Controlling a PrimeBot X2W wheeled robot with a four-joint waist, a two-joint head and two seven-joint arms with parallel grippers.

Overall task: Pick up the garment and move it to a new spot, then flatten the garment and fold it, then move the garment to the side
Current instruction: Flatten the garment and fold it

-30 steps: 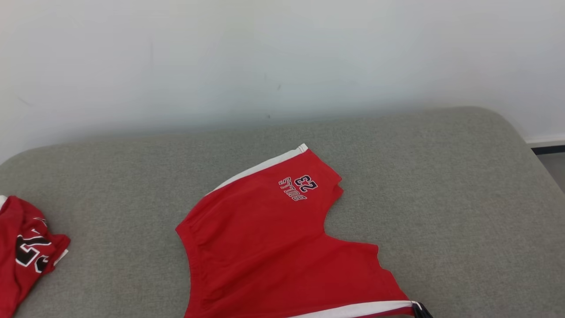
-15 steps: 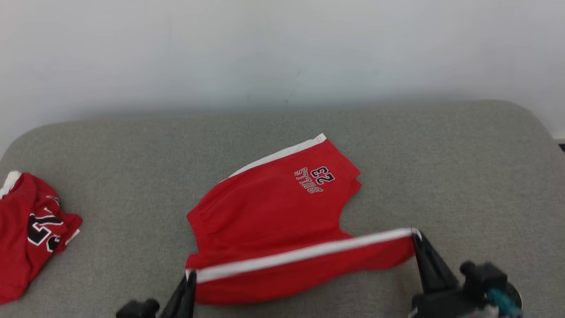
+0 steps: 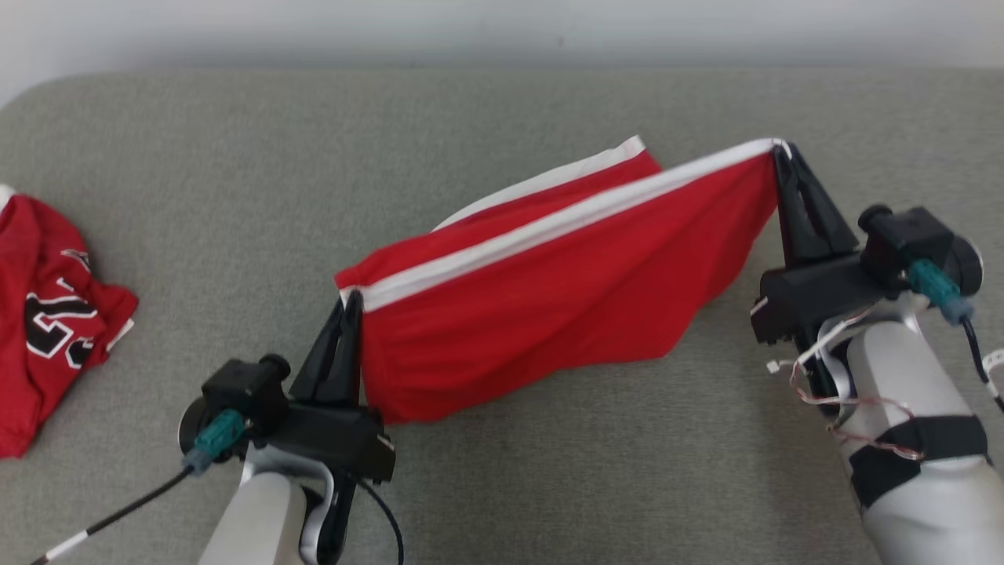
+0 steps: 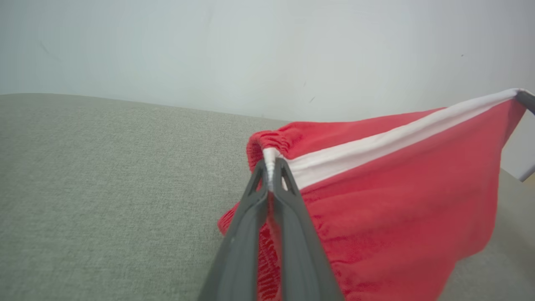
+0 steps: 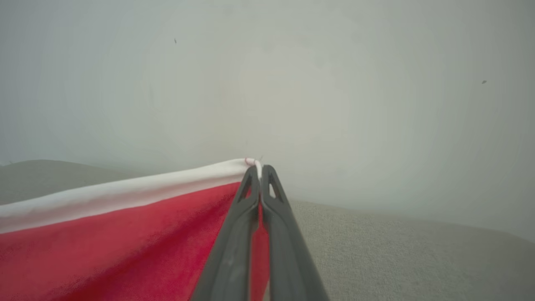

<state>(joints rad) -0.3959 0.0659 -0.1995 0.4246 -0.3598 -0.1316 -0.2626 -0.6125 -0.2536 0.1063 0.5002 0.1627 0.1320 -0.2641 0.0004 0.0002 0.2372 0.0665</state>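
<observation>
Head view: red shorts hang over the middle of the grey cushion; left gripper and right gripper each pinch one end of the white stripe; left wrist view: fingers clamped on the stripe; right wrist view: fingers clamped too.

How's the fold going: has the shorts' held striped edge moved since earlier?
Yes. The striped edge went from nearer than the crumpled jersey to level or beyond, toward the wall.
</observation>
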